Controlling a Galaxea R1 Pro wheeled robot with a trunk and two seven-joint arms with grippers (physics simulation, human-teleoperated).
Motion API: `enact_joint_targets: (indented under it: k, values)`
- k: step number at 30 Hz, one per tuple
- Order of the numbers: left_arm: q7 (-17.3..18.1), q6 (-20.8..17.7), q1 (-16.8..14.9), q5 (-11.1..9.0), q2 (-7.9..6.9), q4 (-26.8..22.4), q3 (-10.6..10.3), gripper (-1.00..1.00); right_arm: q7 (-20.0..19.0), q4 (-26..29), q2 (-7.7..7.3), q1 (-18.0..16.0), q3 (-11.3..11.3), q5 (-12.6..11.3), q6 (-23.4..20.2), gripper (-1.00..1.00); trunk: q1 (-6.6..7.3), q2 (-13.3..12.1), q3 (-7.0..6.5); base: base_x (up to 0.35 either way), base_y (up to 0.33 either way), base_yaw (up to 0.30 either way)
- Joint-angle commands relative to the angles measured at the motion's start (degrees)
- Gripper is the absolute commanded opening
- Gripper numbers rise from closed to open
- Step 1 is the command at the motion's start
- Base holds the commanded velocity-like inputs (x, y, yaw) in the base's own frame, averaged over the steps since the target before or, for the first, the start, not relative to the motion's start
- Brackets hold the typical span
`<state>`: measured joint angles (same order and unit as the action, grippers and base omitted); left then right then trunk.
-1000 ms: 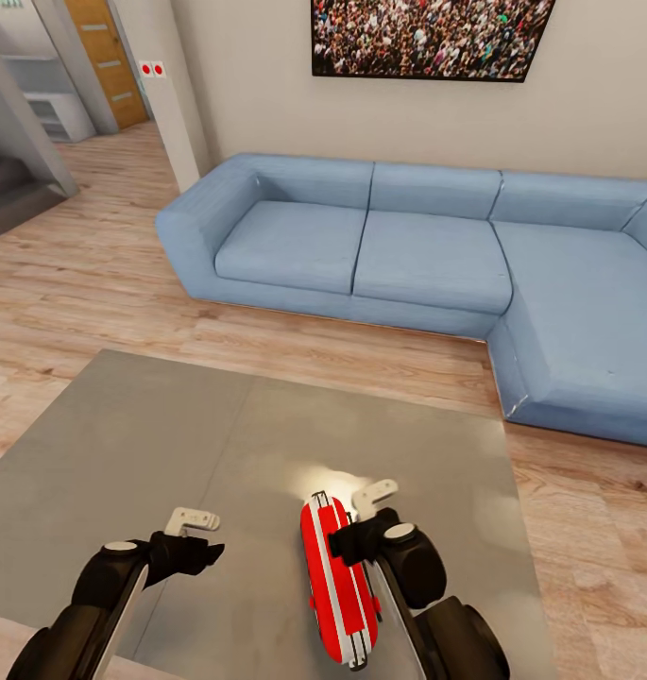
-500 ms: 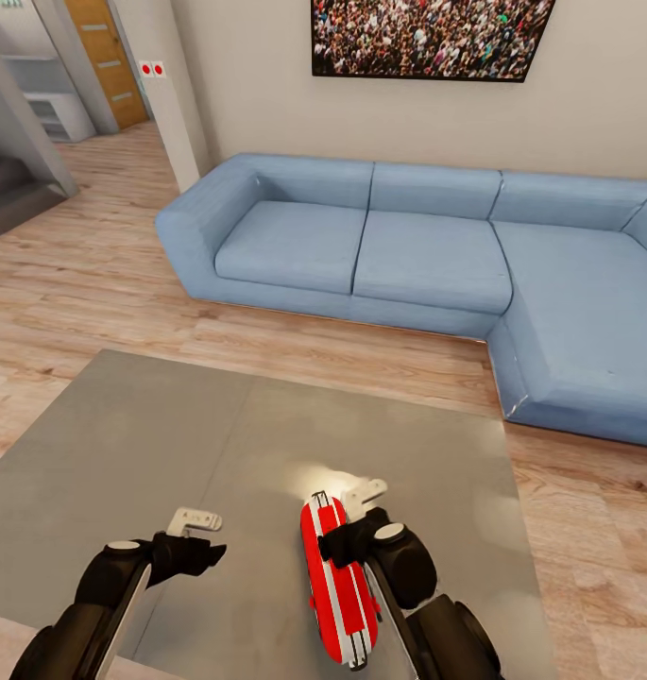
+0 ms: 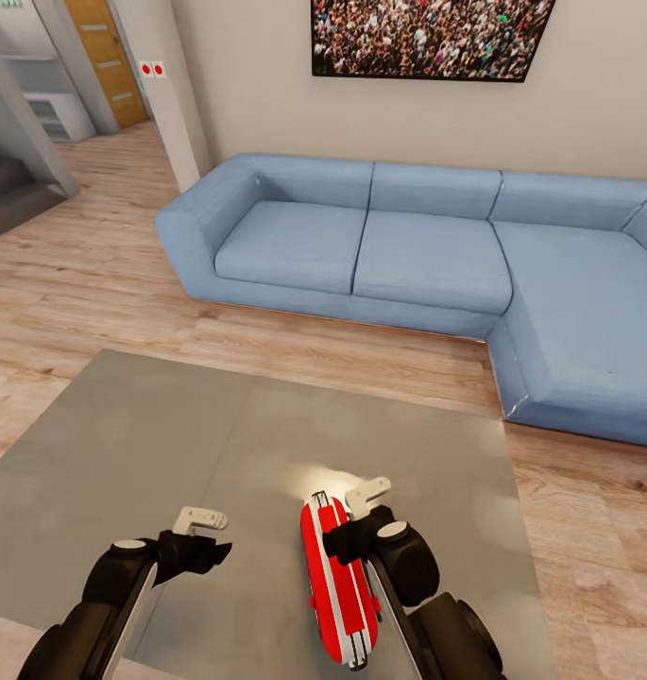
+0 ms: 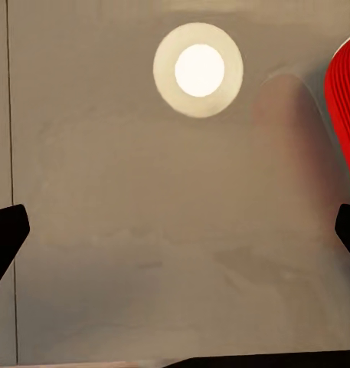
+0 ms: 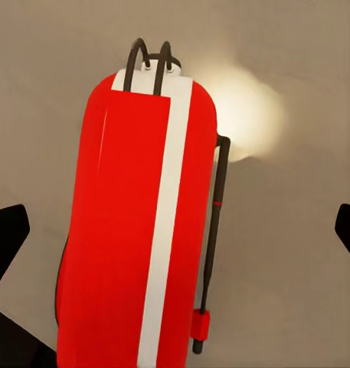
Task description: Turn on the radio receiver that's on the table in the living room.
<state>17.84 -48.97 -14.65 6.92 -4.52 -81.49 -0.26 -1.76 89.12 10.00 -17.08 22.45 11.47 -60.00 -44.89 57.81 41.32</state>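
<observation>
Radio (image 3: 336,586) lay on table (image 3: 144,444). Right gripper (image 3: 361,505) spread wide above radio, likely positioned to press switch. Left gripper (image 3: 202,525) wide, idle beside radio.

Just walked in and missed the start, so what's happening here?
A two-armed robot leans over a grey table in front of a blue sofa. A red radio lies on the tabletop. The right tool hovers right over the radio, jaws open, with the radio between the fingertips in the right wrist view. The left tool hangs open above bare tabletop beside it. Nothing is gripped.
</observation>
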Motion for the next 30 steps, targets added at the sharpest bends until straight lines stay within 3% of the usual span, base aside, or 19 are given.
enact_joint_targets:
  k: [1, 16, 24, 30]
  values:
    - [0.0, 0.0, 0.0, 0.01, 0.01, 0.0, 0.0, 1.0, 0.02, 0.0, 0.0, 0.01, -0.01, 0.01, 0.0, 1.0, 0.0, 0.0, 0.0, 0.0, 0.0, 0.0]
    - [-0.05, 0.01, -0.02, 0.02, 0.1, 0.04, 0.0, 1.0, 0.16, 0.09, 0.0, -0.04, 0.06, 0.13, 0.0, 1.0, 0.0, 0.0, 0.0, 0.0, 0.0, 0.0]
    - [-0.08, 0.01, -1.34, 0.09, 0.13, 2.63, 0.0, 1.0, -0.28, 0.03, 0.0, -0.05, 0.42, -0.31, 0.0, 1.0, 0.0, 0.0, 0.0, 0.0, 0.0, 0.0]
    - [-0.09, 0.01, -2.07, 0.17, 0.38, 3.94, 0.0, 1.0, -0.34, 0.01, 0.0, -0.05, 0.55, -2.23, 0.0, 1.0, 0.0, 0.0, 0.0, 0.0, 0.0, 0.0]
